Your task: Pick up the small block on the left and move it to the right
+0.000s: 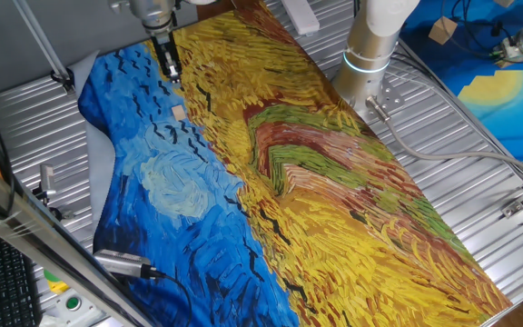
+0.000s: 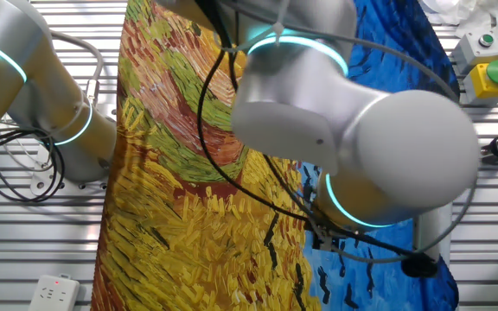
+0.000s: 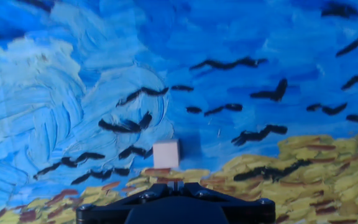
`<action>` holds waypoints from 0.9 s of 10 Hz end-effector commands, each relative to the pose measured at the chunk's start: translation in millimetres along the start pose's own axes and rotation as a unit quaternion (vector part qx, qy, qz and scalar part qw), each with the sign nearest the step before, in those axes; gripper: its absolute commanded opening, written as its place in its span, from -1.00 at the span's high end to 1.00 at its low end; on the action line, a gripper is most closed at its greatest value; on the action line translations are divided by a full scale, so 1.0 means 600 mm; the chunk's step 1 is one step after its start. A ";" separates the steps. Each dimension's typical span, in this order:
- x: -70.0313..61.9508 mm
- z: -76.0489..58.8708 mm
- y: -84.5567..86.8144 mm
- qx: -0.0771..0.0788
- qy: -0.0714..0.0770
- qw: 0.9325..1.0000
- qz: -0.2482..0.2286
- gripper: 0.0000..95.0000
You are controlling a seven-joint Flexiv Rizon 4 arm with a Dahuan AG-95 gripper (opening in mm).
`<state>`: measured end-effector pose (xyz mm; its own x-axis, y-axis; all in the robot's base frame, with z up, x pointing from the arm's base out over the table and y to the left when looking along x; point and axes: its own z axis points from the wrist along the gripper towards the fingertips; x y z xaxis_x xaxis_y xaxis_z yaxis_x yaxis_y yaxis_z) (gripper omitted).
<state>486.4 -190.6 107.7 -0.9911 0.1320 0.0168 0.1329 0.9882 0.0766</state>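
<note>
One claw (image 1: 172, 74) above one small block (image 3: 166, 154)

Robot arm (image 2: 361, 147), grey with cyan-lit joint rings, fills the foreground above a painted cloth (image 2: 171, 207) on the ribbed metal tabletop (image 2: 24, 250); button box (image 2: 484, 62) upper right.

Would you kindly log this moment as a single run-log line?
phase: approach | gripper: above cloth, holding nothing, jaw state unclear | small block: resting on painted cloth, near blue-yellow border, not yet grasped
</note>
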 end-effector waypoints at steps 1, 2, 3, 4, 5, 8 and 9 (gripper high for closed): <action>-0.010 0.010 -0.001 0.035 0.053 0.998 -0.015 1.00; -0.012 0.015 0.000 0.038 0.047 0.998 -0.017 1.00; -0.016 0.014 0.001 0.037 0.047 0.998 -0.013 1.00; -0.024 0.011 0.001 0.035 0.047 0.998 -0.009 1.00; -0.032 0.007 0.003 0.026 0.047 0.999 -0.004 1.00; -0.031 0.009 0.015 0.008 0.040 0.999 0.013 1.00; -0.029 0.010 0.038 0.006 0.040 0.999 0.030 1.00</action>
<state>507.8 -175.5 102.9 -0.9780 0.1574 0.1368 0.1644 0.9855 0.0412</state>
